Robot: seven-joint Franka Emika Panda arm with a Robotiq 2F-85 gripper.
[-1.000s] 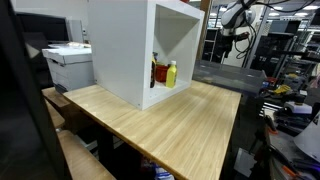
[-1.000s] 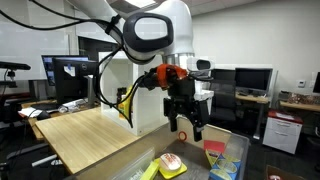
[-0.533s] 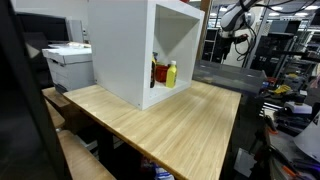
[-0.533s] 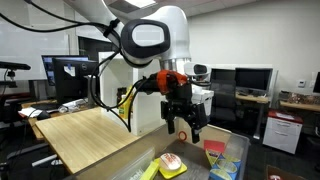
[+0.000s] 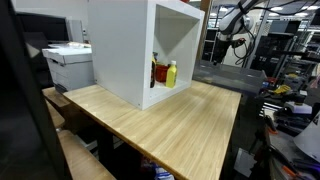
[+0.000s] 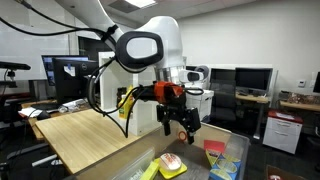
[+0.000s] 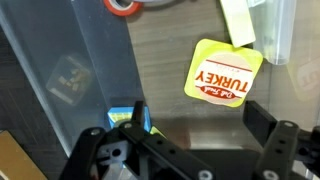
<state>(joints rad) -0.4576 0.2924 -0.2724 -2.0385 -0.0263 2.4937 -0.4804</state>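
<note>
The gripper (image 7: 197, 135) is hovering with jaws standing wide apart, gripping nothing; the turkey pack (image 7: 227, 72) is lying flat in the bin (image 7: 160, 60) near its wall, beyond the fingertips, untouched.

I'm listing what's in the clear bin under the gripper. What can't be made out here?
Wrist view: blue pack mostly hidden behind the gripper.
Wrist view: red-rimmed round thing cut off by the top edge.
Exterior view: bin cut off by the bottom edge.
Exterior view: bottles in the cabinet, labels too small.
</note>
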